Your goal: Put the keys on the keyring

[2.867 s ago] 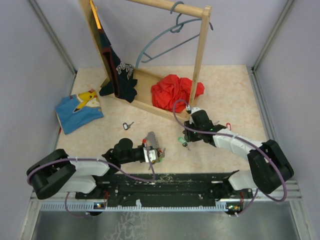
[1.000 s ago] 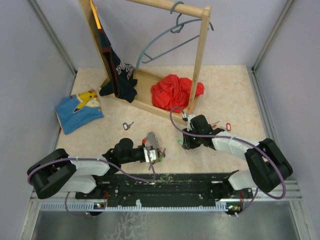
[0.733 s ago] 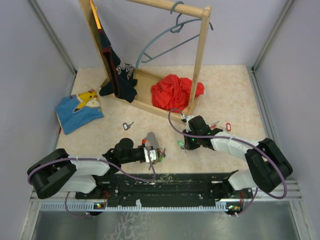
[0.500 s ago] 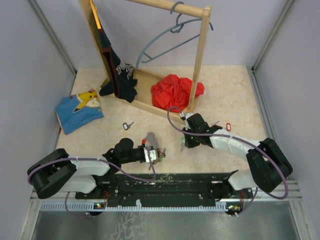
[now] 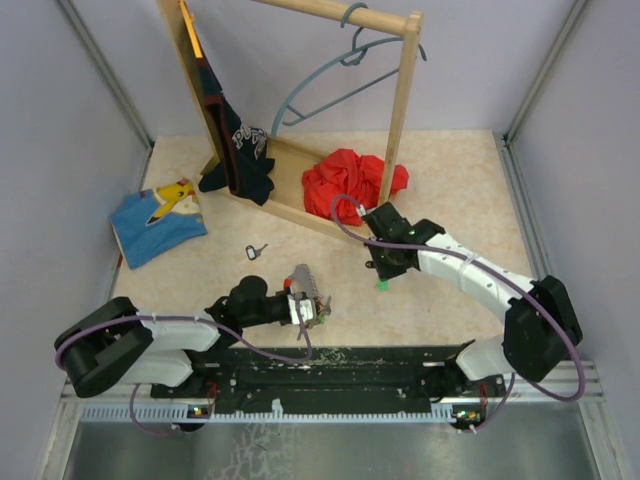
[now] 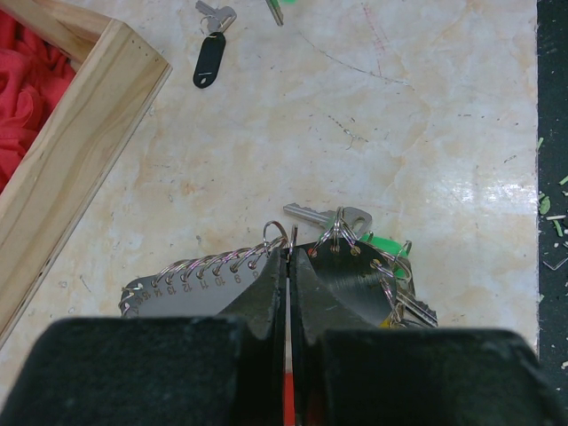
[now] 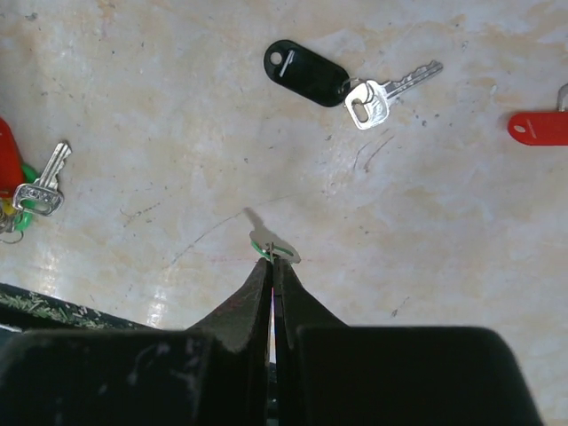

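Note:
My left gripper (image 6: 290, 253) is shut on the keyring (image 6: 191, 288), a silver numbered plate edged with wire rings; a silver key (image 6: 325, 215) and a green tab (image 6: 391, 245) hang on it. In the top view this gripper (image 5: 318, 308) rests low near the table's front edge with the keyring (image 5: 306, 284). My right gripper (image 7: 272, 259) is shut on a green-headed key (image 7: 272, 248), seen end-on above the table. From above, that gripper (image 5: 382, 278) hangs right of the keyring with the green key (image 5: 381, 286) at its tip. A black-tagged key (image 7: 306, 71) lies loose.
A red tag (image 7: 538, 127) lies on the table at the right. The black-tagged key (image 5: 256, 251) lies left of centre. A wooden clothes rack (image 5: 290, 205) with a red cloth (image 5: 350, 180) stands behind, its base edge (image 6: 80, 151) close to the right gripper. A blue shirt (image 5: 158, 220) lies far left.
My right gripper has shut on the green key, lifted it off the table and moved slightly right. The left gripper and keyring have not moved.

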{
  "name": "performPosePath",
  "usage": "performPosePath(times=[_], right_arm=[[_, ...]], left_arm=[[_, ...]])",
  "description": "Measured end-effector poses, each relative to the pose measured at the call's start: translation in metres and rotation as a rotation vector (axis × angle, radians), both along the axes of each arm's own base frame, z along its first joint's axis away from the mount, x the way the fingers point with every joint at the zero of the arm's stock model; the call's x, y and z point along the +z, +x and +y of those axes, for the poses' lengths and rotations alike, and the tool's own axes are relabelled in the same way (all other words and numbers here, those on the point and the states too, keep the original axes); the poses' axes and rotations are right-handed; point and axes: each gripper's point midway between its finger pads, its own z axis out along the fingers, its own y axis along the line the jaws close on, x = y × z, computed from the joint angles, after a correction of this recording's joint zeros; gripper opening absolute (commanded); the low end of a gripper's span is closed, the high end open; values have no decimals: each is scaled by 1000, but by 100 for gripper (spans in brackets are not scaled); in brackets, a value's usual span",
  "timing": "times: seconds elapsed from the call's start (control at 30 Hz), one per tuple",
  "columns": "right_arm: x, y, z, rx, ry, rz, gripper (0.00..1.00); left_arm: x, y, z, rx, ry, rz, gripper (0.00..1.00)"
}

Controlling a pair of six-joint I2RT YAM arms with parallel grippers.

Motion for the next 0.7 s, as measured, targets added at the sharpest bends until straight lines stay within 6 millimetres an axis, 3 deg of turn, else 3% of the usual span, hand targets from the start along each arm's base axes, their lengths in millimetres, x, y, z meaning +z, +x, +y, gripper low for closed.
performPosePath(times=[0.13, 0.33, 0.7], right_arm=[[1, 0, -7, 11, -79, 32, 0], [-28, -14, -14, 102, -243, 172, 0], [-62, 17, 40, 286, -334, 231, 3]], left_arm=[[0, 0, 0, 0, 0, 1, 0], [0, 0, 0, 1, -1, 2, 0], [0, 0, 0, 1, -1, 1, 0]])
